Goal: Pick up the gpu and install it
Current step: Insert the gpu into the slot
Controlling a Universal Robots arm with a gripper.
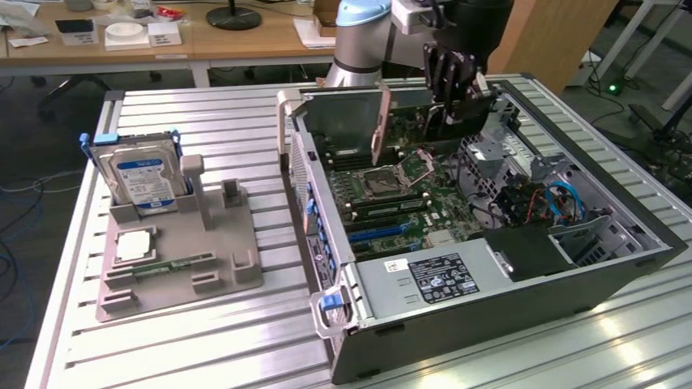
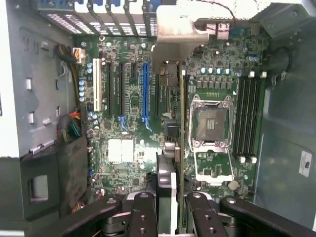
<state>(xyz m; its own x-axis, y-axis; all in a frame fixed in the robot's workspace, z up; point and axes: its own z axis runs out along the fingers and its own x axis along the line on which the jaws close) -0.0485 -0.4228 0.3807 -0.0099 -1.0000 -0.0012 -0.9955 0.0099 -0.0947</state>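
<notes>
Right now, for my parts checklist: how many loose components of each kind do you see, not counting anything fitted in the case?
Hard drive: 1
Processor chip: 1
Memory stick: 1
GPU, in the hand: 1
Total: 4

Green motherboard (image 2: 129, 123) — blue slot (image 2: 145, 94), silvery-edged gpu (image 2: 170, 44).

- Exterior view sits up high and well back, angled down over the table (image 1: 216, 340) and the whole open case (image 1: 487, 316).
- Wrist view rides on me, close over the motherboard (image 2: 128, 113), looking straight into it past my gripper (image 2: 173, 202).
- Both catch the motherboard and CPU socket (image 2: 212, 121).
</notes>
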